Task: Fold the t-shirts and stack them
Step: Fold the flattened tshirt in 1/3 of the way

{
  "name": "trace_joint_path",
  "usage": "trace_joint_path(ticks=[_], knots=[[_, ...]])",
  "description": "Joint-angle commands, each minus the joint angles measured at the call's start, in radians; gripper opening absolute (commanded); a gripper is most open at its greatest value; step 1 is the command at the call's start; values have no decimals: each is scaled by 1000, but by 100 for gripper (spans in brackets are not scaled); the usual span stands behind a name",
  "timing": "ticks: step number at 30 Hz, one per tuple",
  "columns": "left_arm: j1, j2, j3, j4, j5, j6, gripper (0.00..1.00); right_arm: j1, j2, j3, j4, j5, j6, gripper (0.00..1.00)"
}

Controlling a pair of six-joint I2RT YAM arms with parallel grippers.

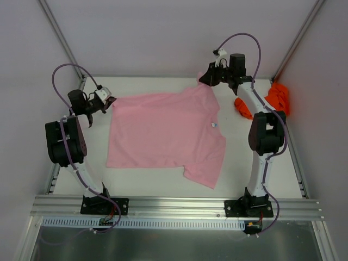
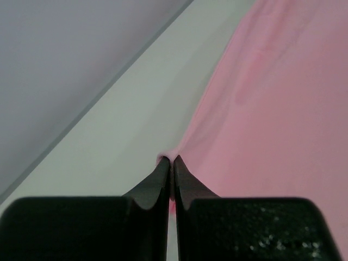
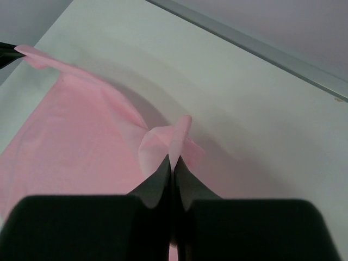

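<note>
My left pincer [image 2: 172,159] and right pincer [image 3: 173,157] are each clamped on the far edge of the pink shirt [image 1: 163,136], spread unfolded between and in front of them, while the orange shirt [image 1: 279,97] lies crumpled right of the right one, so I judge all folding and stacking is left.

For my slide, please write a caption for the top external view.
Left end effector and right end effector pinch far corners of the pink t-shirt; the orange-red t-shirt lies bunched at right.

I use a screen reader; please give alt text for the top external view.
The left hand and right hand each pinch a far corner of the pink t-shirt, spread on the table. The orange-red t-shirt lies crumpled at the far right.
</note>
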Motion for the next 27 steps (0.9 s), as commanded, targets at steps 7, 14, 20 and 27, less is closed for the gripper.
trace_joint_path(ticks=[7,14,20,27], knots=[[46,-80,65,-316,201,340,0,-8,-179,-171,4,-61,-31,1],[52,-48,93,-569,211,633,0,-8,-240,-292,-37,-45,-71,1],[55,-65,60,-692,161,739,0,-8,-292,-410,-49,-43,-76,1],[67,-86,48,-783,121,776,0,-8,-329,-488,-80,-37,-90,1]])
